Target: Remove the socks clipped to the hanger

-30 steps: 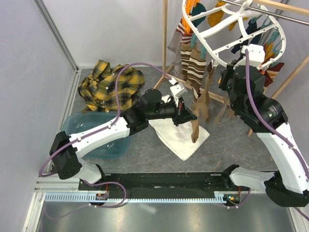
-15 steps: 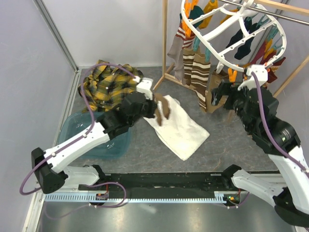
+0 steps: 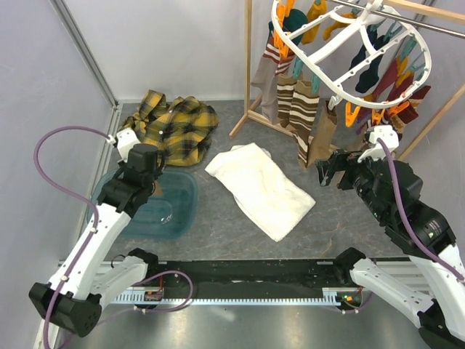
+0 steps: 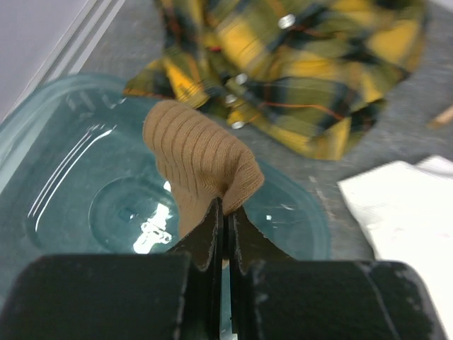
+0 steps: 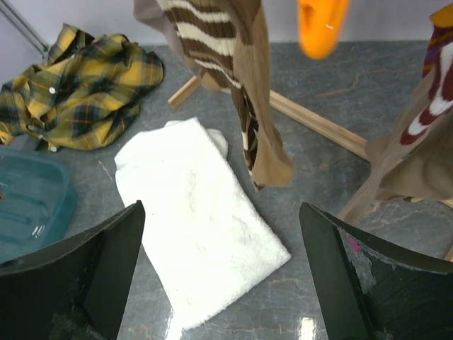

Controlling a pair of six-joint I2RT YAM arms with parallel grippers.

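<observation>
The white oval hanger (image 3: 341, 69) hangs at the top right with several socks clipped to it: brown-and-cream striped ones (image 3: 301, 109), a plain tan one (image 3: 320, 138) and darker ones behind. My left gripper (image 4: 225, 209) is shut on a ribbed tan sock (image 4: 202, 159) and holds it over the teal bin (image 4: 64, 184). From above, the left gripper (image 3: 149, 185) sits over the middle of the bin's far edge. My right gripper (image 3: 327, 171) is open and empty below the hanger. In the right wrist view the gripper (image 5: 221, 212) hovers over the floor right of the towel, below a striped sock (image 5: 258, 113) and an orange clip (image 5: 322, 25).
A yellow-black plaid shirt (image 3: 171, 127) lies crumpled beyond the teal bin (image 3: 178, 211). A white towel (image 3: 261, 189) is spread on the grey floor in the middle. The wooden rack frame (image 3: 248, 65) and its slanted legs stand behind and right of the hanger.
My left arm swung left from the towel to above the teal bin, carrying the tan sock. My right gripper opened and dropped away from the hanger.
</observation>
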